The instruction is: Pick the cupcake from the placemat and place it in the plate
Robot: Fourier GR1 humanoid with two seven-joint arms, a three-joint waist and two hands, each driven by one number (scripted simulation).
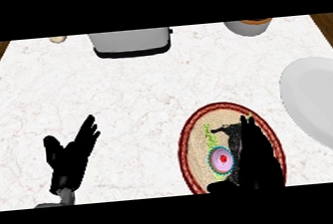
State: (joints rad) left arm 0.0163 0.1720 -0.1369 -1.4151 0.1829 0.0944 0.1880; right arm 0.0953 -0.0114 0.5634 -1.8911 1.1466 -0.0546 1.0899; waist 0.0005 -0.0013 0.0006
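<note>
The cupcake [222, 160], pink-topped with a red dot and a green frill, sits on the round woven placemat [194, 146] with a dark red rim at the lower right. My right hand [256, 156] lies over the placemat's right half, right beside the cupcake, its fingers pointing away from me; I cannot tell whether they curl round the cupcake. The white plate [320, 103] lies at the right edge, partly cut off. At the lower left my left hand [70, 157] rests open with its fingers up.
A grey toaster [130, 41] stands at the back middle. A pale bowl [249, 27] with something orange in it is at the back right, and a small tan object [57, 39] at the back left. Wood floor shows past the counter's corners.
</note>
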